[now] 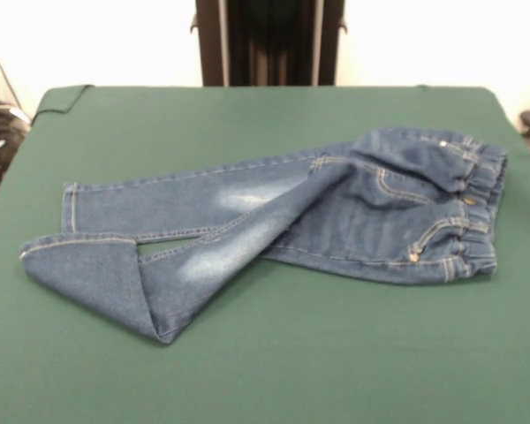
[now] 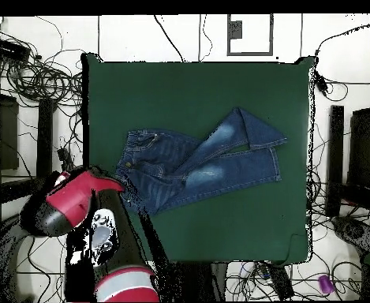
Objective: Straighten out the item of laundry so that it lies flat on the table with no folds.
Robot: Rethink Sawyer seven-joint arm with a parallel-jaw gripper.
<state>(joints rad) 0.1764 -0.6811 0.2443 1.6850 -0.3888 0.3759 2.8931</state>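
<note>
Hand state you cannot tell; your arm (image 2: 77, 201) sits off the counter (image 2: 196, 229), nearest the jeans' (image 2: 196, 162) waistband, legs running lengthwise away.

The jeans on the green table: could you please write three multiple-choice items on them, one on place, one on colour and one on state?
1. In the front view, where does the waistband of the jeans point?
A. picture's left
B. picture's right
C. toward the camera

2. What colour is the table?
A. dark green
B. white
C. red

3. How do the legs lie?
A. flat and apart
B. rolled into a ball
C. crossing, with one cuff end folded over

Key:
1 B, the elastic waistband sits at the picture's right.
2 A, green cloth covers the whole top.
3 C, one leg overlaps the other and its end is folded into a pointed flap.
</note>
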